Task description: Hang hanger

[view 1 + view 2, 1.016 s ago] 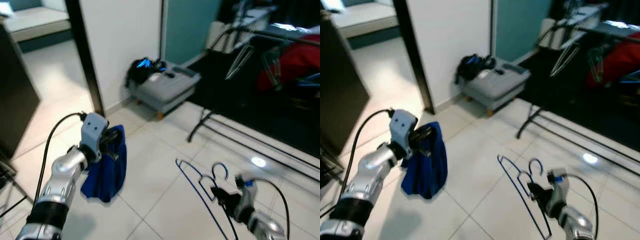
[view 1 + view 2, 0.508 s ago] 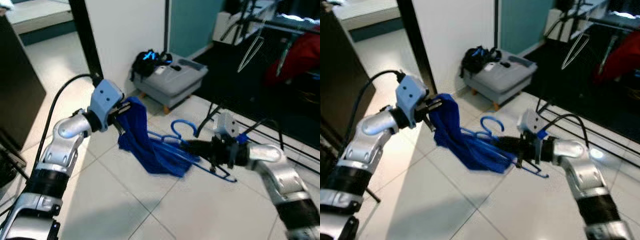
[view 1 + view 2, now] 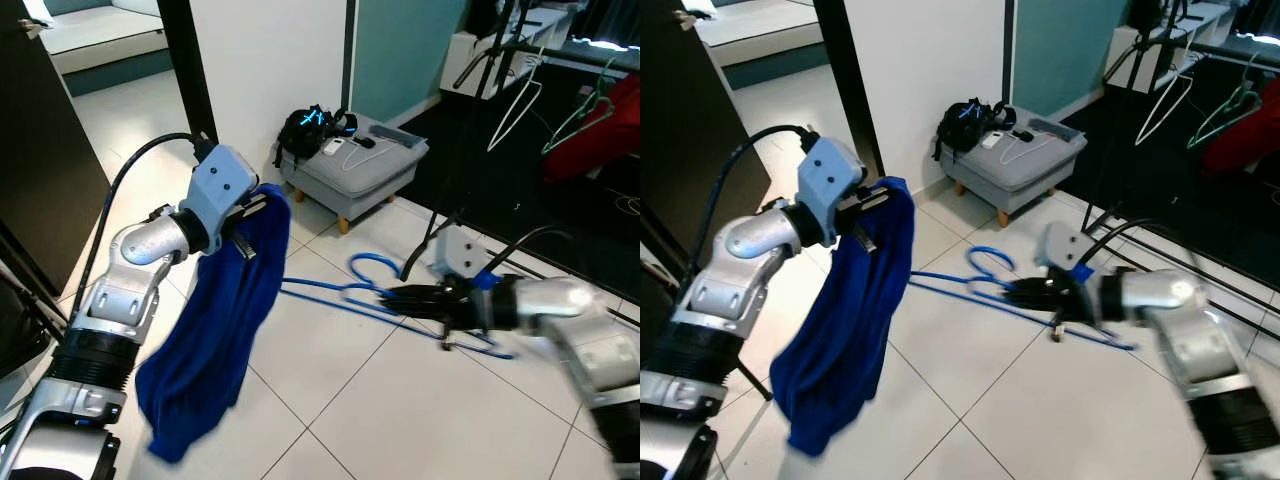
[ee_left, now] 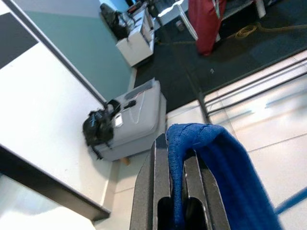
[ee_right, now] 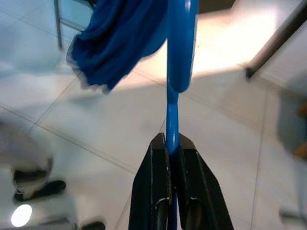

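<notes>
My left gripper (image 3: 250, 212) is shut on a dark blue cloth (image 3: 215, 330) that hangs down from it toward the floor; the fold sits between its fingers (image 4: 158, 187). My right gripper (image 3: 400, 297) is shut on a blue wire hanger (image 3: 340, 292), held nearly level above the tiles, hook up (image 3: 368, 265), its far end reaching to the cloth. The hanger's neck (image 5: 171, 120) is pinched between the right fingers (image 5: 156, 187). The cloth (image 5: 120, 38) hangs beyond the hanger's end.
A black clothes rack (image 3: 500, 60) with empty wire hangers (image 3: 515, 110) and a red garment (image 3: 600, 130) stands at the back right. A grey footstool (image 3: 350, 170) with a black bag (image 3: 310, 130) sits by the white wall. A dark door (image 3: 40, 200) stands on the left.
The cloth has slipped off the hanger and now hangs straight down from my left gripper. The hanger, still in the right gripper, is bare. The camera has turned slightly left.
</notes>
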Tool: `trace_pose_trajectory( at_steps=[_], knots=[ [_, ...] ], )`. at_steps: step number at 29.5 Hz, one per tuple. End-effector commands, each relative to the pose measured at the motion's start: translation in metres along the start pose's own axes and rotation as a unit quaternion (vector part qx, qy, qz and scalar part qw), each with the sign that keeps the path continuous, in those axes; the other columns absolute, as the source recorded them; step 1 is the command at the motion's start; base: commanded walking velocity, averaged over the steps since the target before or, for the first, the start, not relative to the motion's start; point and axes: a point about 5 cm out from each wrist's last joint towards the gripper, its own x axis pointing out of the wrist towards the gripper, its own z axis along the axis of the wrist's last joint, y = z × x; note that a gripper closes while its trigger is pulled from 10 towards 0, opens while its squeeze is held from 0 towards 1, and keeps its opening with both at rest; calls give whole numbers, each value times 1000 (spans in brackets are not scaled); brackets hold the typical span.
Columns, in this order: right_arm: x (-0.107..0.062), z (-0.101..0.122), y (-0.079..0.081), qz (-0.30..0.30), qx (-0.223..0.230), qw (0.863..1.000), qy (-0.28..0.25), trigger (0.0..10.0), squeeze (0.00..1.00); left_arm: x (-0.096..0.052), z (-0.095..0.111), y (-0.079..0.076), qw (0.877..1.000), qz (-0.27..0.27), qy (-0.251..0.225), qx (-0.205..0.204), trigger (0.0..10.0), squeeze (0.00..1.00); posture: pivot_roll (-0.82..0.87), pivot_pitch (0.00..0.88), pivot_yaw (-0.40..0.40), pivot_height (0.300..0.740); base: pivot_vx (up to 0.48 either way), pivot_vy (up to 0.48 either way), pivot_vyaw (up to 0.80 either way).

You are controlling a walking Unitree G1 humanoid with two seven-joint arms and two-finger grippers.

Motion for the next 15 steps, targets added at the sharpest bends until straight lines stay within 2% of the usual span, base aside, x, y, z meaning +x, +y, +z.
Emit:
trace_pose_trajectory(
  at_steps=[1,2,3,5,7,8,9,10,13,15],
  knots=[
    [3,-1,5,15,8,1000,1,10000,0,0,5,2,1000,-3,-3,11,10000,0,-12,76,23,740,0,0,0],
    [-10,-4,20,74,27,996,27,10000,0,-3,2,6,1000,0,8,26,10000,0,-14,73,22,740,0,0,0],
    [-13,-4,25,94,32,995,31,10000,0,-3,1,7,1000,1,10,28,10000,0,-14,73,22,740,0,0,0],
    [-15,-2,28,106,34,993,31,10000,0,-4,1,8,999,1,12,30,10000,0,-14,73,22,740,0,0,0],
    [-16,9,33,129,32,991,-2,10000,0,-3,2,7,999,2,14,31,10000,0,-19,69,23,740,0,0,0],
    [-16,9,33,129,32,991,-2,10000,0,-3,2,7,999,2,14,31,10000,0,-19,69,23,740,0,0,0],
    [-14,24,31,121,20,991,-55,10000,0,-1,2,6,1000,1,11,28,10000,0,-19,69,23,740,0,0,0],
    [-13,32,25,99,7,991,-84,10000,0,0,3,4,1000,0,9,27,10000,0,-19,69,23,740,0,0,0],
    [-12,39,16,65,-2,992,-111,10000,0,3,3,0,1000,-5,6,26,10000,0,-22,61,24,740,0,0,0],
    [-11,38,12,52,-8,993,-104,10000,0,5,4,-5,1000,-12,2,24,10000,0,-24,58,24,740,0,0,0]
  ],
)
